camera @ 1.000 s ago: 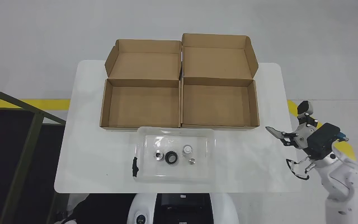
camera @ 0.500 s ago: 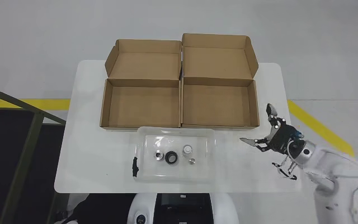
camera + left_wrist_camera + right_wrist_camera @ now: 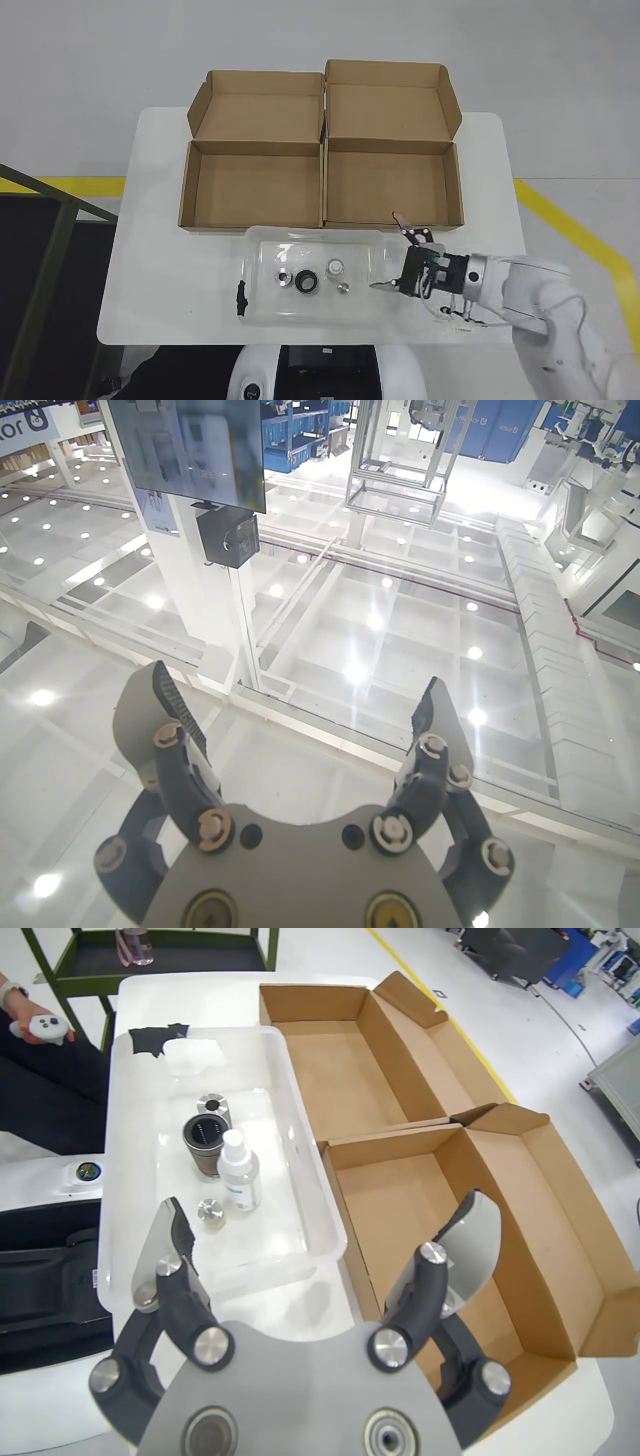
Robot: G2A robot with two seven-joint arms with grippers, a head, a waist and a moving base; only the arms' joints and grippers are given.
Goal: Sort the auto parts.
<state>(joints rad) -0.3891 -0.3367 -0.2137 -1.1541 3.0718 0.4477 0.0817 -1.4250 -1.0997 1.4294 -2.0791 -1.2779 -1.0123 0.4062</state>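
Note:
A clear plastic tray (image 3: 262,305) (image 3: 300,1093) at the table's front holds a dark ring-shaped bearing (image 3: 305,283) (image 3: 202,1140), a metal cylinder with a hole (image 3: 284,279) (image 3: 213,1107), a small white spray bottle (image 3: 335,268) (image 3: 239,1172) and a small metal knob (image 3: 343,288) (image 3: 210,1213). My right gripper (image 3: 396,252) (image 3: 325,1218) hangs open at the tray's right end, nothing between its fingers. My left gripper (image 3: 300,705) is open and points up at a ceiling.
Two open cardboard boxes (image 3: 250,188) (image 3: 392,186) stand side by side behind the tray, both bare inside. A black scrap (image 3: 240,297) sticks to the tray's left end. A person's hand with a controller (image 3: 42,1026) is past the table.
My right arm has swung in from beyond the table's right edge leftward to the tray's right end, staying open. The parts in the tray have not moved.

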